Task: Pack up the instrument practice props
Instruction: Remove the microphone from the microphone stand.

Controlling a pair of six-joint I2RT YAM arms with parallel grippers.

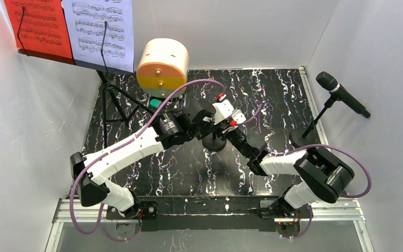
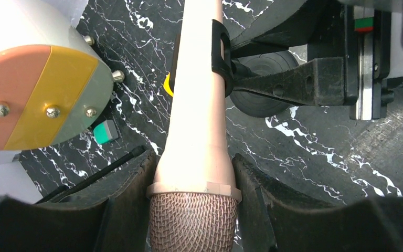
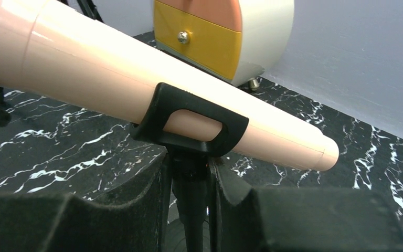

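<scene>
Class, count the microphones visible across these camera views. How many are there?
2. The cream microphone sits clipped in its holder mid-table, between the left hand and right hand. The black microphone is on a stand far right. None seems hidden.

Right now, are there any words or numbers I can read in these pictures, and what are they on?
Red page: printed music lines, too small to read.
White page: printed music lines, too small to read.
Cream microphone, its black holder, black microphone, round box: no writing shows on them.
So there is no word, number or brand that can be read.
</scene>
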